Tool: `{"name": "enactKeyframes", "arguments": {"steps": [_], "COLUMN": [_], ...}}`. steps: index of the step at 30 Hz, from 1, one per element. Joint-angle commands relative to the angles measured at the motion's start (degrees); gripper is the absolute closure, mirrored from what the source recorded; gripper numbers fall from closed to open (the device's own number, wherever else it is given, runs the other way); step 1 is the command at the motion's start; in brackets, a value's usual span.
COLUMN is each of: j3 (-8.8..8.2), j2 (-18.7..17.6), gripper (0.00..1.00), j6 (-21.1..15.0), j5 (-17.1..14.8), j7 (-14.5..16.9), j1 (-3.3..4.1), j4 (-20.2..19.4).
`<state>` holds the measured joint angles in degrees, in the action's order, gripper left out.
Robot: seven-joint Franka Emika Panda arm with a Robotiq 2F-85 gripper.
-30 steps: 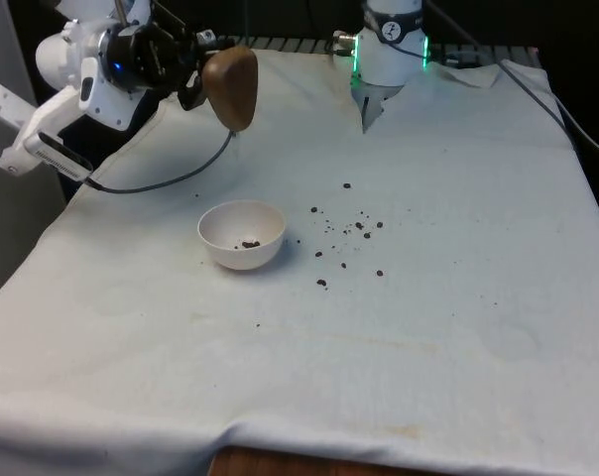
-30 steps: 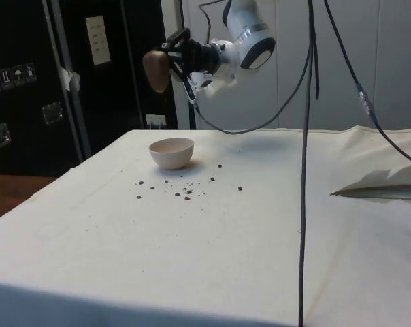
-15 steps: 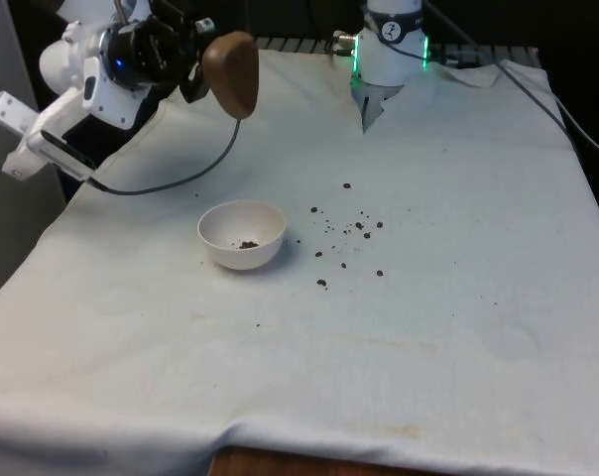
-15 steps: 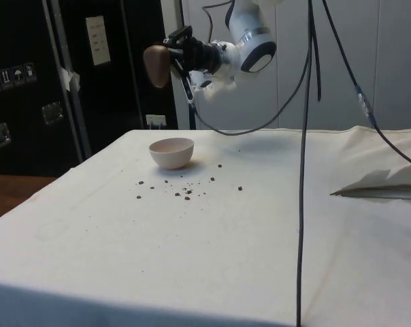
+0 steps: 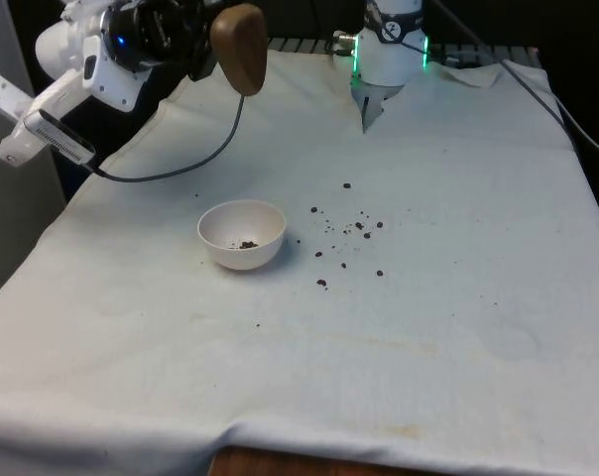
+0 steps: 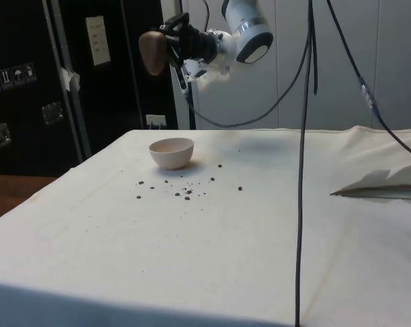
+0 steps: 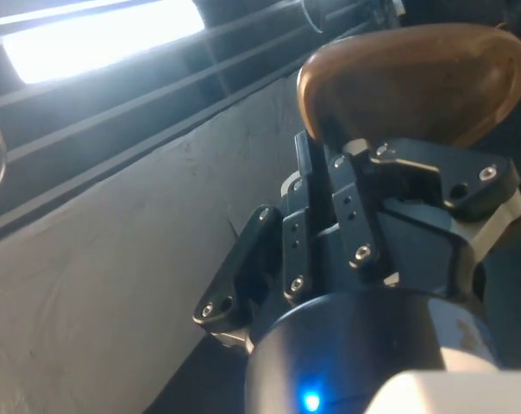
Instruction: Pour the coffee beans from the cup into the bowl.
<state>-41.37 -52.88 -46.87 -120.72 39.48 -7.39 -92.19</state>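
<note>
White cloth (image 5: 399,377) covers the table; a white bowl (image 5: 242,233) holds few coffee beans (image 5: 248,243), more scattered (image 5: 349,233) beside it. Farther back, high up, the gripper (image 5: 205,35) pinches a brown cup (image 5: 239,47) before black curtains (image 5: 299,15).

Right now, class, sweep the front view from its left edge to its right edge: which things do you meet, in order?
Gripper holding the brown cup → white bowl → scattered coffee beans on the cloth.
</note>
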Motion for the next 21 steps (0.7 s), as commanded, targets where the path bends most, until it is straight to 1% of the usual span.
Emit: {"name": "enactKeyframes", "arguments": {"steps": [1, 3, 4, 5, 6, 7, 12, 13, 14, 21], "j3": [-0.57, -0.86, -0.4, -1.03, -1.15, -1.26, -1.89, -1.32, -2.01, -2.86], "j2": [0.8, 1.26, 0.69, 1.49, 1.72, 2.18, 3.15, 2.75, 3.55, 4.47], "gripper": [1.0, 1.0, 1.0, 1.0, 1.0, 1.0, 1.0, 1.0, 1.0, 1.0], "j6": [-0.63, -0.69, 0.0, -0.74, -0.74, -0.8, -0.97, -0.23, -0.97, -1.03], "j5": [0.57, 1.09, 0.74, 1.32, 1.66, 2.35, 3.95, 3.84, 4.7, 7.16], "j7": [0.06, 0.4, 0.52, 0.57, 0.8, 1.26, 2.46, 2.58, 2.92, 4.76], "j1": [0.8, 1.26, 0.63, 1.49, 1.72, 2.12, 3.15, 2.52, 3.44, 4.64], "j4": [-0.74, -0.97, -0.34, -1.03, -1.09, -1.26, -1.72, -1.2, -1.78, -1.89]}}
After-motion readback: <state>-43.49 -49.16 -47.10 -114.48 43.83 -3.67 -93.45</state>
